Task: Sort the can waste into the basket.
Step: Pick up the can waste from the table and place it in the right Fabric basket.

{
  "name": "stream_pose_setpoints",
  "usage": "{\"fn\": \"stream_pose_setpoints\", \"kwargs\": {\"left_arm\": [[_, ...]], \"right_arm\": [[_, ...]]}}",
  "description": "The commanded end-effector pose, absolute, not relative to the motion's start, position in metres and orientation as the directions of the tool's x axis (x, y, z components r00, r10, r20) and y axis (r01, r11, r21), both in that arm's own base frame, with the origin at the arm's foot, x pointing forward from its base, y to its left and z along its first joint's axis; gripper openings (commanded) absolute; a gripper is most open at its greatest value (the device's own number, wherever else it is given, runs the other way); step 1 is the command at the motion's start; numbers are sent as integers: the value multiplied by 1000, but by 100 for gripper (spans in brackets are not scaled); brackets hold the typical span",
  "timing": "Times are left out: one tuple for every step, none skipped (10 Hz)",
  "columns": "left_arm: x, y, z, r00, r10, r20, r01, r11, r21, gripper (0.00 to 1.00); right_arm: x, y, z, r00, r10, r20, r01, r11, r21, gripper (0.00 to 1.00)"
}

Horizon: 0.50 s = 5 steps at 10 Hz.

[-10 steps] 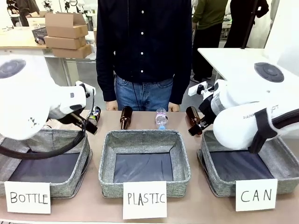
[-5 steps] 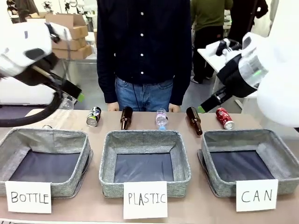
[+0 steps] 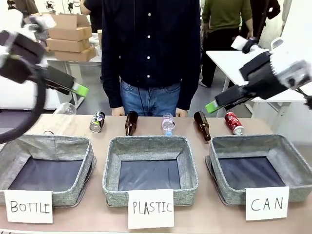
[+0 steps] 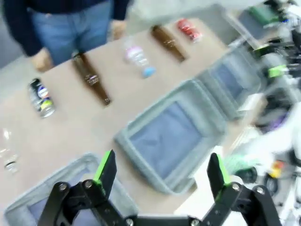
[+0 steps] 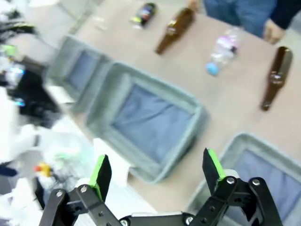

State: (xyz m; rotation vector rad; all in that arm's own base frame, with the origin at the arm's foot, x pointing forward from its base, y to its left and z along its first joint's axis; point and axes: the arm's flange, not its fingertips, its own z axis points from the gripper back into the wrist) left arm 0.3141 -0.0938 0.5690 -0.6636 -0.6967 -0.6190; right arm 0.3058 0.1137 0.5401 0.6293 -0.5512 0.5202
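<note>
Left brown bottle (image 3: 130, 123), plastic bottle (image 3: 168, 124), right brown bottle (image 3: 202, 125) lie beyond PLASTIC basket (image 3: 150, 142); BOTTLE basket (image 3: 48, 142) left.

Front camera faces person (image 3: 151, 48) across table (image 3: 204, 219); wrist cameras high, overlooking shared baskets (image 4: 164, 136)

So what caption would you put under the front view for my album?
Left gripper and right gripper hover open; black-and-silver can and red can lie outside the empty CAN basket.

tan table (image 3: 207, 220) — three baskets (image 3: 110, 168), cards (image 3: 150, 208); behind them black can (image 3: 97, 122), red can (image 3: 234, 123), bottles (image 3: 130, 123)
</note>
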Motion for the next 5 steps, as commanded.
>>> {"fn": "stream_pose_setpoints", "kwargs": {"left_arm": [[317,-40,549,742,-166,649,656,375,-655,100],[321,-24,538,757,-115,644,640,333,-693,100],[325,-9,528,768,-46,639,624,280,-730,100],[332,6,518,777,36,628,606,226,-763,100],[336,17,512,789,85,608,584,206,-786,100]], "right_arm": [[290,46,525,896,41,441,-413,438,798,100],[286,25,519,898,-28,439,-393,396,830,100],[283,8,514,893,-104,438,-376,363,853,100],[277,-6,510,878,-168,449,-370,358,857,100],[272,-12,508,869,-209,448,-348,384,855,100]]}}
